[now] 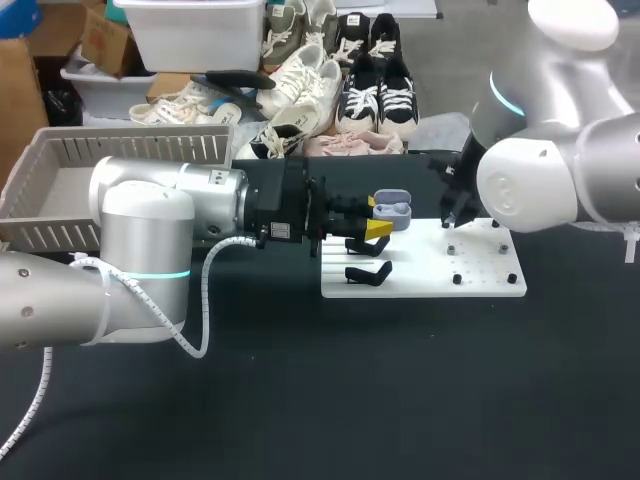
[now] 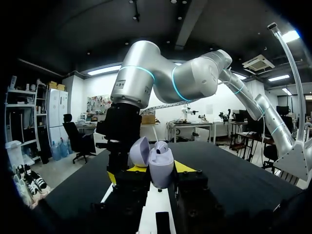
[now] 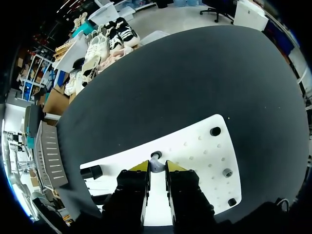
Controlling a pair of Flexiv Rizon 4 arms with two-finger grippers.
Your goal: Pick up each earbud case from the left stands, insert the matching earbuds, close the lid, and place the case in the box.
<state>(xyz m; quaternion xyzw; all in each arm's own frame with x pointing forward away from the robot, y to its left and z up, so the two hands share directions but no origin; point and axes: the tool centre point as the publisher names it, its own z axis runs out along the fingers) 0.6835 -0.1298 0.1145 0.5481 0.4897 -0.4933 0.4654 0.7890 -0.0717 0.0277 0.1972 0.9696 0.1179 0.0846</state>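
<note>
Head view: mid-frame, the left claw [image 1: 376,216] is gripping the open earbud case [image 1: 393,209] at the white board's [image 1: 430,275] upper-left corner.

Left wrist view: the case [image 2: 161,168] is sitting clamped between its tips.

Right wrist view: the right claw [image 3: 157,168] is pinching an earbud [image 3: 156,160]. A tilted insertion could be knocking it loose.

No legible text in any view. Two small white stickers [image 1: 280,232] sit on the arm behind the left gripper [image 1: 377,215], print too small to read. No readable marking on the earbud case [image 1: 392,208] it clamps, or on the earbud [image 3: 155,161] pinched in the right gripper [image 3: 157,165].
</note>
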